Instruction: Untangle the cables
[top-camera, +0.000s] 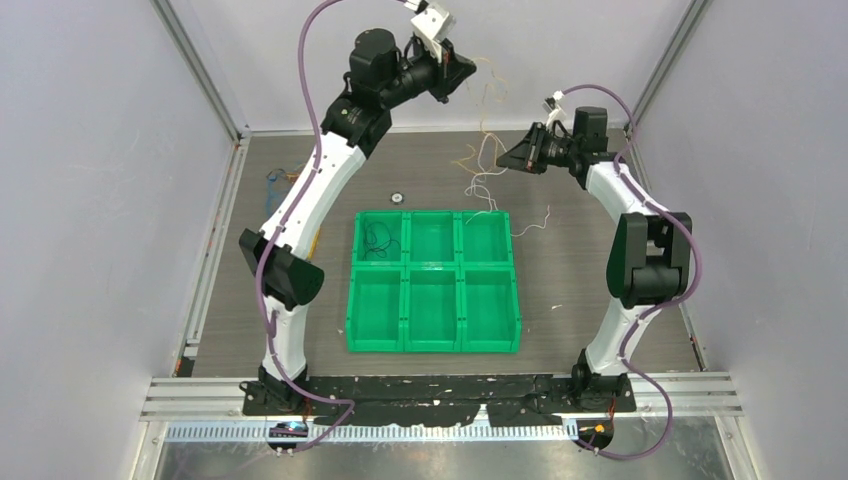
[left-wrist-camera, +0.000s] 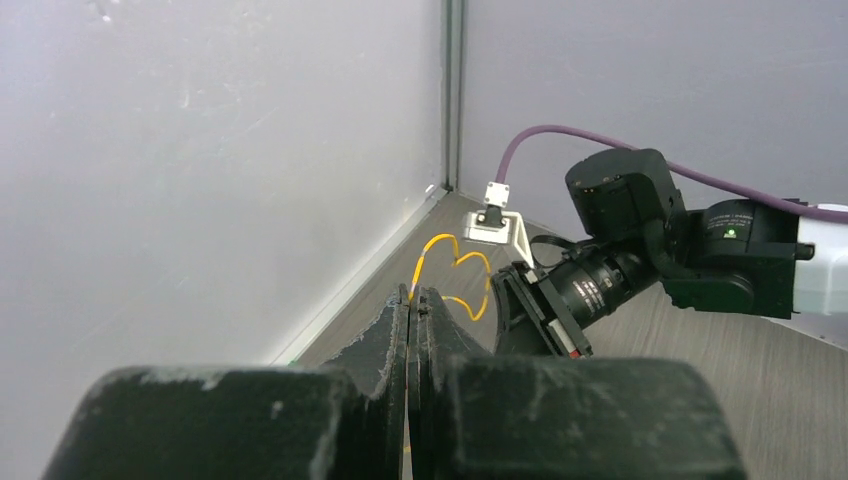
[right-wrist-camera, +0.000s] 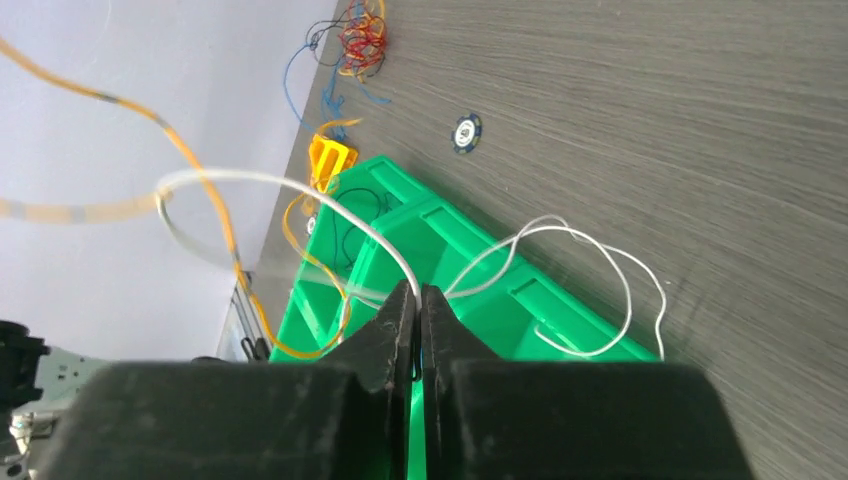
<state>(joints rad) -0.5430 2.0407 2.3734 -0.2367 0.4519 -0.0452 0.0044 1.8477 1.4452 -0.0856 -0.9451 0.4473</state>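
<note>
My left gripper (top-camera: 466, 76) is raised near the back wall and shut on a yellow-orange cable (left-wrist-camera: 455, 258), which curls away from its tips (left-wrist-camera: 412, 296). My right gripper (top-camera: 506, 158) is lower and to the right, shut on a white cable (right-wrist-camera: 250, 176) at its tips (right-wrist-camera: 412, 291). Between the two grippers a loose tangle of yellow-orange and white cables (top-camera: 485, 135) hangs down toward the table. The white cable loops over the green tray's edge (right-wrist-camera: 628, 275). A yellow-orange cable (right-wrist-camera: 170, 137) crosses the right wrist view, blurred.
A green six-compartment tray (top-camera: 432, 318) sits mid-table, with a thin black cable (top-camera: 378, 237) in its far-left compartment. A small round disc (top-camera: 397, 198) lies behind it. A red and blue cable clump (right-wrist-camera: 360, 40) lies at the far left (top-camera: 275, 180).
</note>
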